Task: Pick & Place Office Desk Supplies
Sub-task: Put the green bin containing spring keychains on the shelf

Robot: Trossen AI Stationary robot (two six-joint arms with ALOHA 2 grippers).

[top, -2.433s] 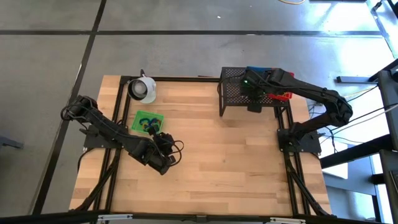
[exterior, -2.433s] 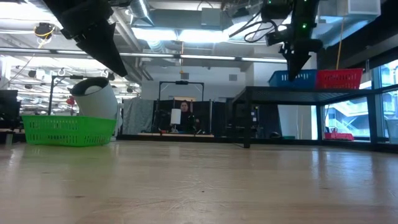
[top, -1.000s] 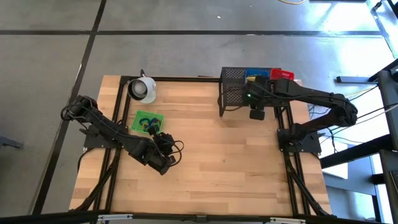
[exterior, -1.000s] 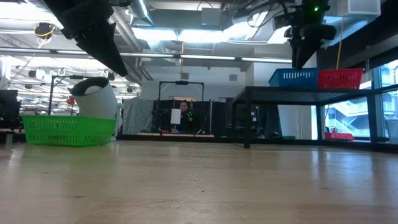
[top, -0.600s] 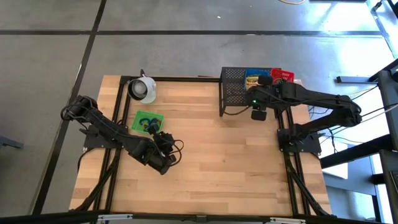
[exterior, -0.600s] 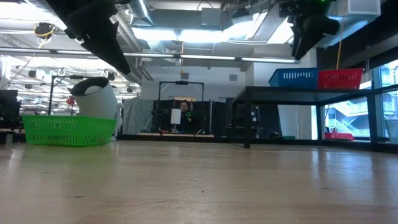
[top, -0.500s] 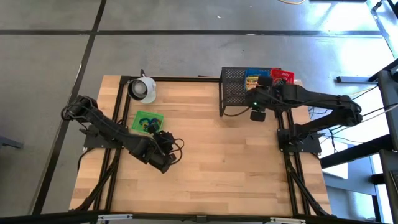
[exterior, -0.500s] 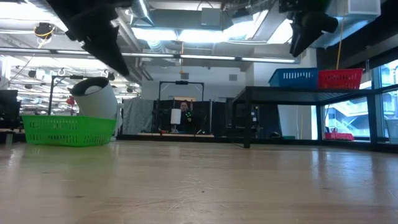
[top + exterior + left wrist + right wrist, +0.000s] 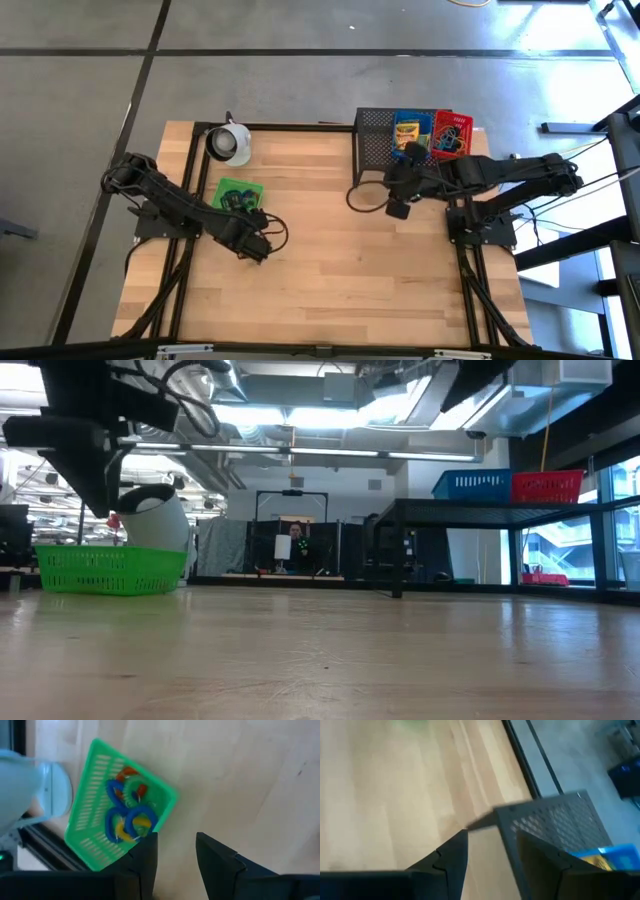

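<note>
1. Just beside the green basket's near corner: left gripper (image 9: 176, 851), fingers parted by a narrow gap, nothing between them; in the high view it sits at (image 9: 252, 240) over the wooden table (image 9: 330, 290).
2. In front of the black mesh rack: right gripper (image 9: 489, 851), fingers likewise apart and empty; high view places it at (image 9: 398, 208), above bare wood.
3. Green basket (image 9: 90, 850): holds rubber-band loops (image 9: 131, 815), blue, green, orange and yellow, bunched together; stands on the table's left part (image 9: 236, 193).
4. White cup-like object (image 9: 229, 143): behind the basket, at the table's far-left corner.
5. Black mesh rack (image 9: 375, 150): far-right part of the table; a blue tray holding a yellow-green crayon box (image 9: 411, 128) and a red tray (image 9: 452, 132) sit on top.
</note>
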